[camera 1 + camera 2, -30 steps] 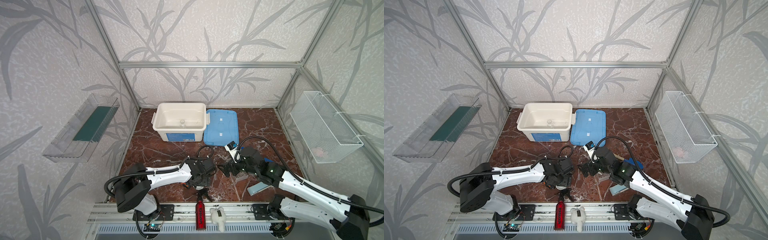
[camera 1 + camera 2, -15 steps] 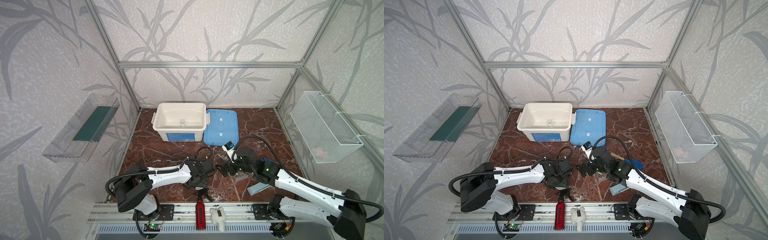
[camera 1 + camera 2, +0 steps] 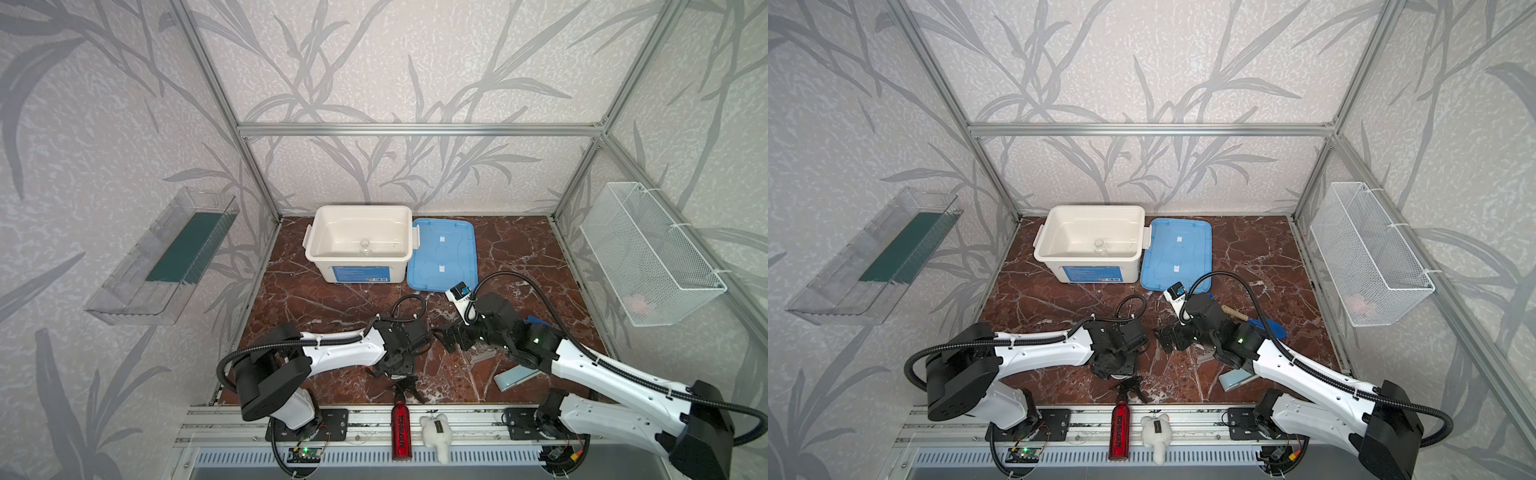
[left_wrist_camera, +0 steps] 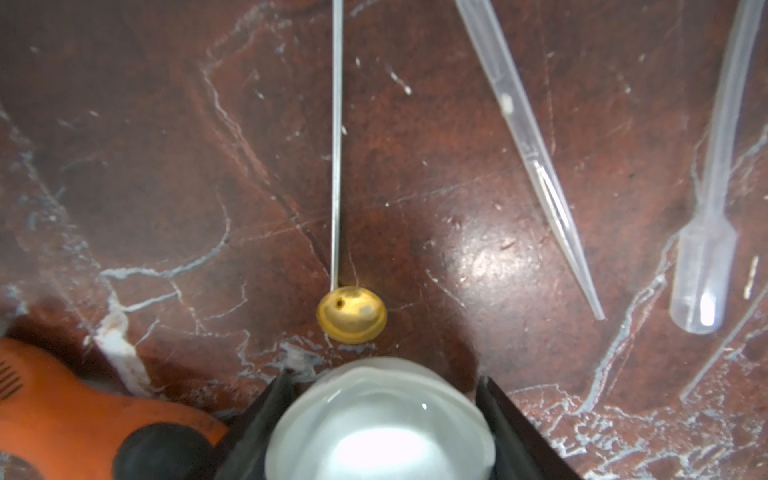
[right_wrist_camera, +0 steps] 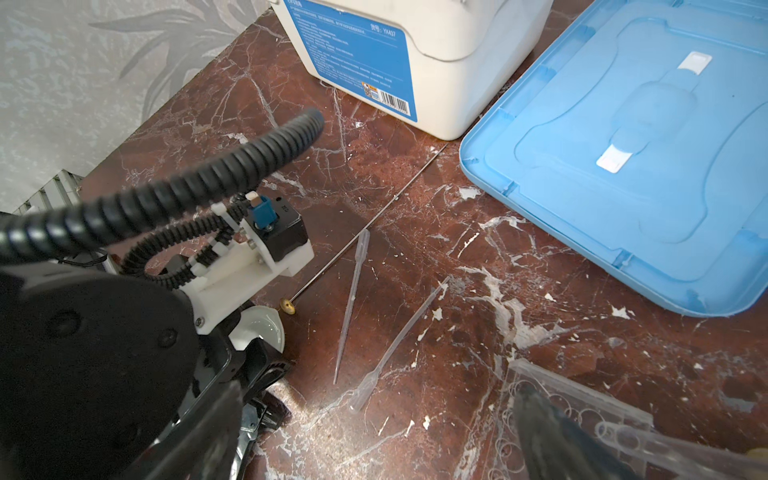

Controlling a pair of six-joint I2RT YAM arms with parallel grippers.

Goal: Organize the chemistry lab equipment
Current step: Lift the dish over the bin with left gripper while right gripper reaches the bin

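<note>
Dish [image 4: 380,419], small, white and round, sits at the bottom centre of the left wrist view between the two black fingers [image 4: 266,419] of the left claw [image 4: 380,432], which bracket its rim; whether they press it I cannot tell. Just above it lies a brass-headed thin rod [image 4: 336,166], with two clear droppers [image 4: 536,158] at the right and an orange-handled screwdriver [image 4: 83,415] at lower left. The right claw [image 5: 374,432] hangs released over the counter [image 5: 540,257], a clear tube rack [image 5: 582,399] at lower right.
</note>
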